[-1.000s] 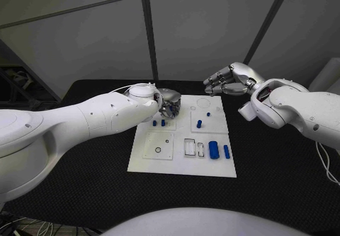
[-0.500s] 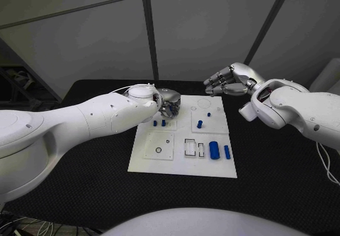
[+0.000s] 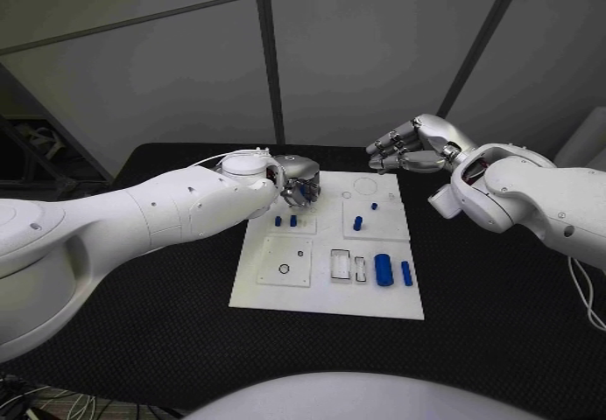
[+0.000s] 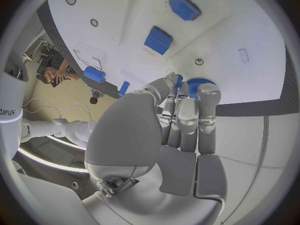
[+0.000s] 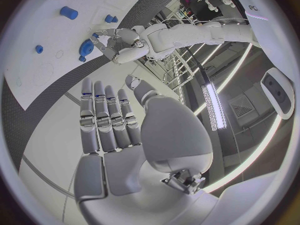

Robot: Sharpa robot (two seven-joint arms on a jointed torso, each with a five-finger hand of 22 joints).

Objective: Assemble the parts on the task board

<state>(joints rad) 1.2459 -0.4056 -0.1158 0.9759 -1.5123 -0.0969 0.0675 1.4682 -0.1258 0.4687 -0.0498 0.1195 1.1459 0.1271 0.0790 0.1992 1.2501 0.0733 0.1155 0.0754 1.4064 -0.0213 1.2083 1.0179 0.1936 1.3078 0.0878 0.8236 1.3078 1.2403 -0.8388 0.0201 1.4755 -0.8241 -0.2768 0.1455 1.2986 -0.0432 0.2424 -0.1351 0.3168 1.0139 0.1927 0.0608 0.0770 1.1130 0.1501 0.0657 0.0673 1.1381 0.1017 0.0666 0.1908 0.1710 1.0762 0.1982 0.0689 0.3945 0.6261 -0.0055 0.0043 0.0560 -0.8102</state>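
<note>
The white task board point(image 3: 322, 293) lies in the middle of the black table. My left hand point(image 3: 300, 179) hovers over its far left corner, and in the left wrist view its fingertips point(image 4: 206, 92) pinch a round ridged blue part point(image 4: 195, 84). Two blue parts point(image 3: 286, 220) stand in the board just below that hand, also seen as blocks point(image 4: 158, 39). More blue parts sit mid-board point(image 3: 356, 221) and at the near right point(image 3: 383, 264). My right hand point(image 3: 411, 144) hangs past the board's far right corner, fingers apart point(image 5: 103, 120) and holding nothing.
The black table point(image 3: 139, 297) spreads wide on both sides of the board. A grey panelled wall point(image 3: 341, 70) stands behind its far edge. Empty recesses point(image 3: 339, 262) and a small ring point(image 3: 285, 268) mark the board's near half.
My left hand has shifted very slightly over the board's far left corner, still holding the blue part. The right hand has stayed where it was.
</note>
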